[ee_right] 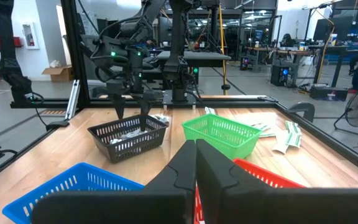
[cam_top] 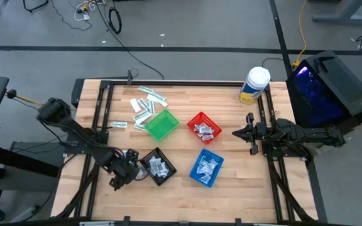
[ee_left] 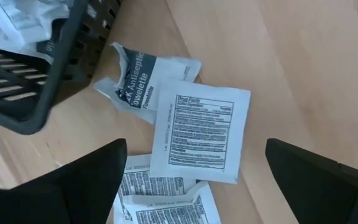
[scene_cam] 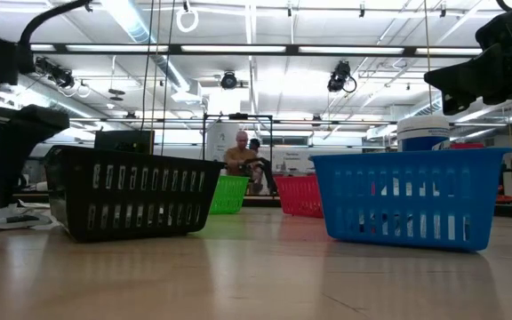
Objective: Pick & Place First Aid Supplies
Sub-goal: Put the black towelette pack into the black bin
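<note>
High view: my left hand [cam_top: 128, 168] hangs released, fingers spread wide, just left of the black basket [cam_top: 159, 166] near the front of the surface [cam_top: 231, 163]. Beneath it white sachets [ee_left: 199, 130] lie loose on the wood beside that basket. Narrow strips [cam_top: 144, 103] lie far left, behind the green basket [cam_top: 161, 125]. My right hand [cam_top: 239, 133] waits clenched, empty, at the right.

Floor: grey concrete [cam_top: 200, 25] marked with dark tape lines, black cables [cam_top: 115, 22] and a yellow cord [cam_top: 301, 31] trailing across it.
Ceiling: rows of bright strip lights [scene_cam: 140, 22] on open rafters.
Furniture: workbenches [ee_right: 278, 59] with equipment.
Background: a person [scene_cam: 240, 153] seated far back.
</note>
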### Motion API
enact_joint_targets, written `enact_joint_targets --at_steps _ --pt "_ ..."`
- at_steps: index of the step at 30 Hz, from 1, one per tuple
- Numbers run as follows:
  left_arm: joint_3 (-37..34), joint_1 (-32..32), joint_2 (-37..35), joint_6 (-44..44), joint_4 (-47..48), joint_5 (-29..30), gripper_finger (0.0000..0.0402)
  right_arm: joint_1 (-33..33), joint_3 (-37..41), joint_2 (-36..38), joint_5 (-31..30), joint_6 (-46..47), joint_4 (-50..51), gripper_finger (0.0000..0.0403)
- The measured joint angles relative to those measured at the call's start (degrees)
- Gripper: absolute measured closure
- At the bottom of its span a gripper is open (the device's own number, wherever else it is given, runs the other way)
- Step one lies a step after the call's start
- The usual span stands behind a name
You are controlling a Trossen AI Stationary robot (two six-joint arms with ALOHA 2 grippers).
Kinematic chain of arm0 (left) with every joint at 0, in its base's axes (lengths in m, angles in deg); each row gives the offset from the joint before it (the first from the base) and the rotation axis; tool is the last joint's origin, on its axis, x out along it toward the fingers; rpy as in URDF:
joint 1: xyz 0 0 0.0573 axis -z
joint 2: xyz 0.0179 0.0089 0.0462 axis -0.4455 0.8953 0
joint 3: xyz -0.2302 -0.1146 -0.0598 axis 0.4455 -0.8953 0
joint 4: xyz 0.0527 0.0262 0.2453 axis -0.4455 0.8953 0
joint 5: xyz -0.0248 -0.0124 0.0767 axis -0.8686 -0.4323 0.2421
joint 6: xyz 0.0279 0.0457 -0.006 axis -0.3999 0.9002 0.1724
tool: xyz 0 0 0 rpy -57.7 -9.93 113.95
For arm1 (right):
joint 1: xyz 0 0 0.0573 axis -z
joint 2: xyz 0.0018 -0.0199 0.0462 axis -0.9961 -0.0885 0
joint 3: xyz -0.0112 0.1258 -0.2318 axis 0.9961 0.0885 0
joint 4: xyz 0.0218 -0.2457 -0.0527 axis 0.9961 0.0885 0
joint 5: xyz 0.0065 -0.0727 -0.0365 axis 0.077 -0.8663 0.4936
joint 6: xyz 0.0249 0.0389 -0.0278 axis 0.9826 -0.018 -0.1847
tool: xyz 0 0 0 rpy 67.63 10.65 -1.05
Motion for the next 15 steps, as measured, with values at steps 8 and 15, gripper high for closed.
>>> enact_joint_targets --at_steps 8,15 --pt "0.2 0.3 3.4 -1.5 0.1 -1.5 0.001 0.0 0.0 0.0 0.0 0.0 0.0 0.039" --pt "0.2 0.3 3.6 -1.6 0.0 -1.5 0.001 0.0 0.0 0.0 0.0 0.0 0.0 0.039"
